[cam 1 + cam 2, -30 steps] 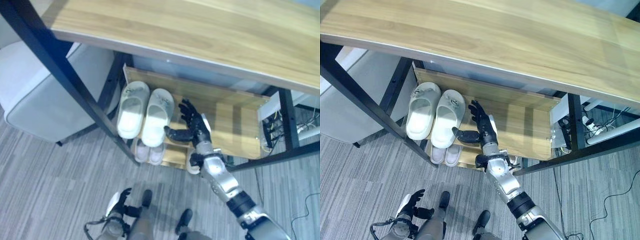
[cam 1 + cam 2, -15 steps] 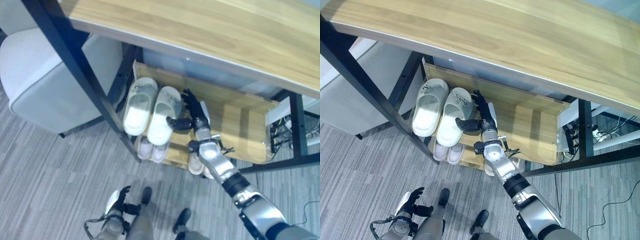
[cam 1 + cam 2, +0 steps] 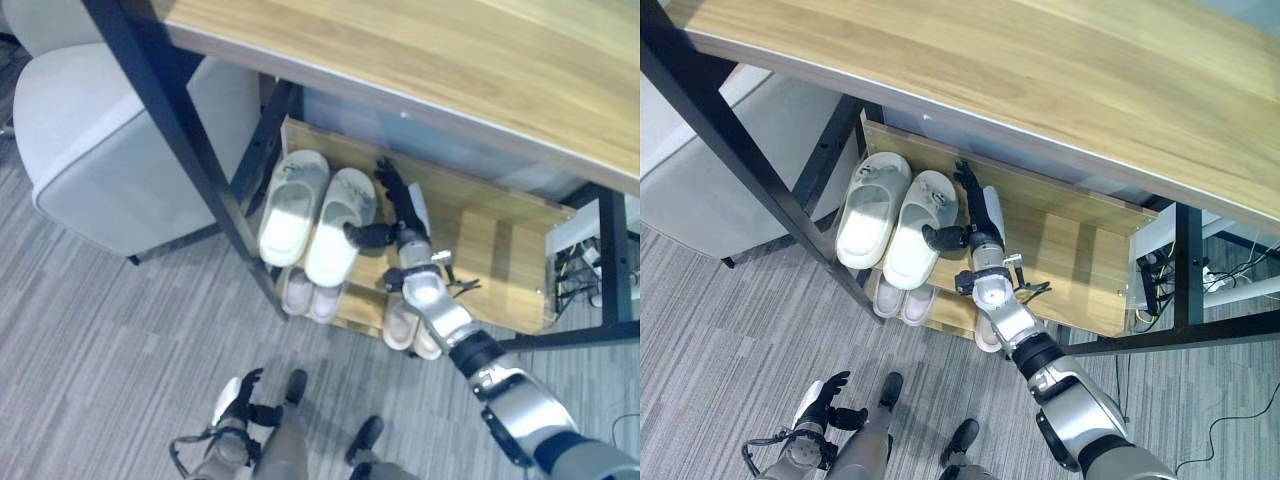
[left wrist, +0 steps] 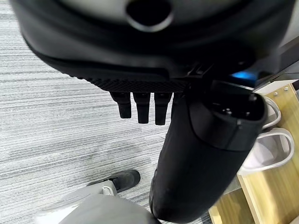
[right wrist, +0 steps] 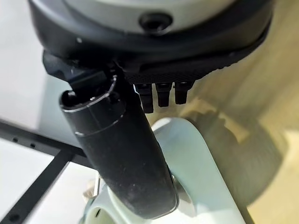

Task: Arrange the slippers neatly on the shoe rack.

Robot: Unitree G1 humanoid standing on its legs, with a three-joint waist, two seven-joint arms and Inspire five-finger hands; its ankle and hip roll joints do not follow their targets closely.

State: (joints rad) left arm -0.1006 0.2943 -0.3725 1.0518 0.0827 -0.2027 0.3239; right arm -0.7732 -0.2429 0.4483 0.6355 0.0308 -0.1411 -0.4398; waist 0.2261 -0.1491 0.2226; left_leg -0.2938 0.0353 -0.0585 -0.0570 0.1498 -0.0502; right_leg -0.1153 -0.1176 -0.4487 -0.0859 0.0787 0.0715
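Left eye view. A pair of pale green slippers [image 3: 315, 220] lies side by side on the upper shelf of the wooden shoe rack [image 3: 500, 250], which stands under a wooden table [image 3: 480, 70]. The right hand [image 3: 398, 218] reaches onto that shelf just beside the right-side slipper; its fingers are straight and spread, its thumb points toward the slipper's edge, and it grips nothing. Two smaller pairs, a pinkish pair [image 3: 308, 295] and a beige pair [image 3: 412, 330], sit on the lower shelf. A grey upholstered seat [image 3: 110, 150] stands to the left of the rack on the striped grey carpet [image 3: 100, 340]. The left hand [image 3: 240, 395] hangs low near the floor, well apart from the rack.

Right eye view. The same arrangement appears: the slippers touch each other along their inner sides, toes toward the back of the shelf, and the right hand's thumb meets or nearly meets the nearer slipper; contact cannot be confirmed.

Left wrist view. The left hand's fingers [image 4: 142, 108] extend relaxed over the carpet, holding nothing; a corner of the rack and one lower pair show beyond the thumb.

Right wrist view. The right hand's thumb lies across the strap of one pale green slipper, its fingers [image 5: 163, 93] straight above the wooden shelf, not closed on the slipper.
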